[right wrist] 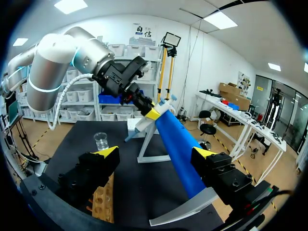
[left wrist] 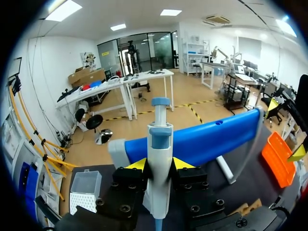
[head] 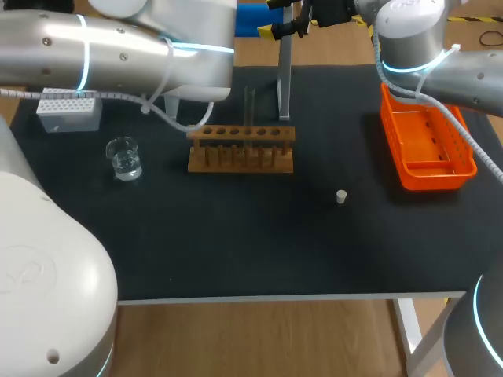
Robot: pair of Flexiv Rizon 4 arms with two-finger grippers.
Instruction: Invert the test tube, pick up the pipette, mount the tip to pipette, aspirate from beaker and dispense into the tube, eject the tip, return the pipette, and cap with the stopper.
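**Pipette gripped — returning it is the step in hand**

The left fingers (left wrist: 137, 165) clamp the grey-and-blue plastic pipette (left wrist: 160, 144) from both sides, just beside the blue bar of the pipette stand (left wrist: 207, 139). The right fingers (right wrist: 107, 155) stand wide apart, holding nothing. Recommended: seat the pipette on the stand's blue bar and open the left fingers. The clear glass beaker (head: 124, 158) stands near the white tip box on the black surface (head: 259, 251).
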